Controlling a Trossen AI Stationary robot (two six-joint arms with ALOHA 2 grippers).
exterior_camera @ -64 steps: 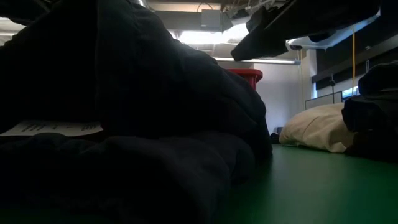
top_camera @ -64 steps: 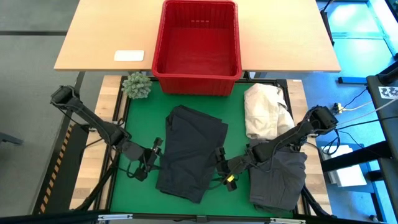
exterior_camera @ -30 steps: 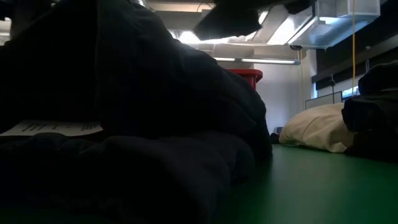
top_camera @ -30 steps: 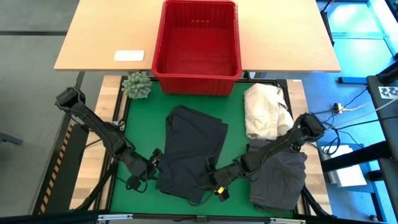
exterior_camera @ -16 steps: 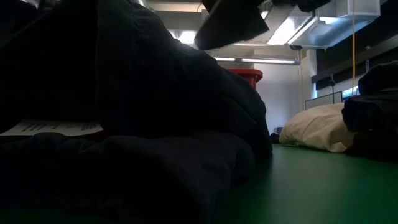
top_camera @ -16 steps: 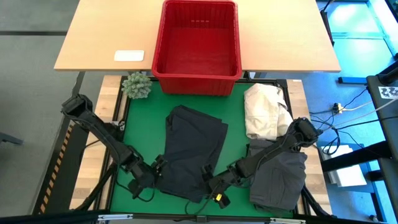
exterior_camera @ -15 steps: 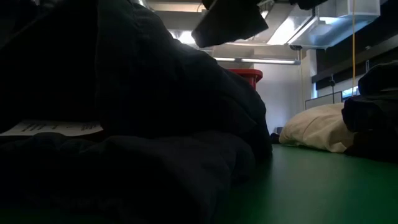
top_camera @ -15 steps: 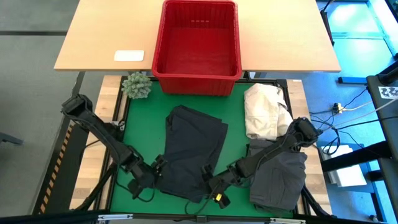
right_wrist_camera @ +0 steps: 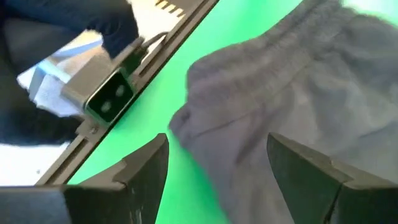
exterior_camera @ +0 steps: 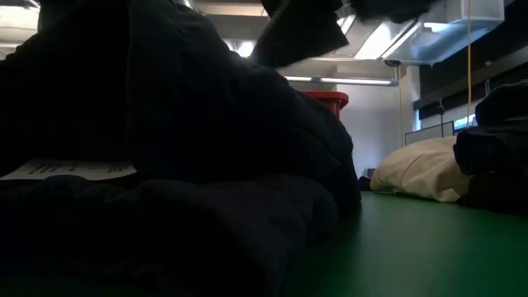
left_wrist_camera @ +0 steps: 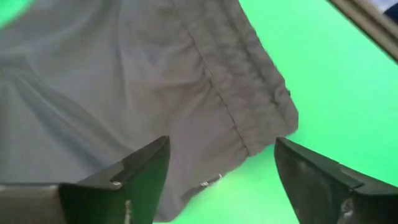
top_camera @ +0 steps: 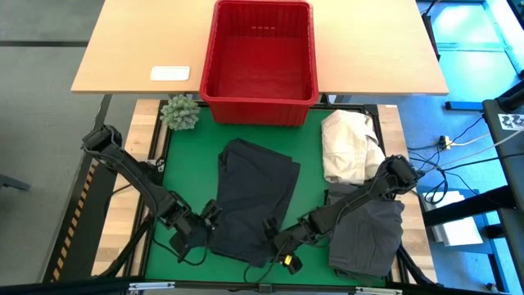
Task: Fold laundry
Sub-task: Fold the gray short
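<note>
Left gripper [top_camera: 210, 215] and right gripper [top_camera: 270, 233] gape wide at dark garment [top_camera: 254, 197], its hem seemingly untouched.

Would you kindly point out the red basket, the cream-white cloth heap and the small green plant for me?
red basket [top_camera: 259, 105]: high view, on its near rim.
cream-white cloth heap [top_camera: 348, 146]: high view, on the middle of the heap.
small green plant [top_camera: 180, 112]: high view, on the centre of its foliage.

no legible text anywhere, white care tag [exterior_camera: 70, 171] on the dark garment [exterior_camera: 165, 124] carries print too small to read, black-and-white square marker [top_camera: 513, 121] at the right edge
</note>
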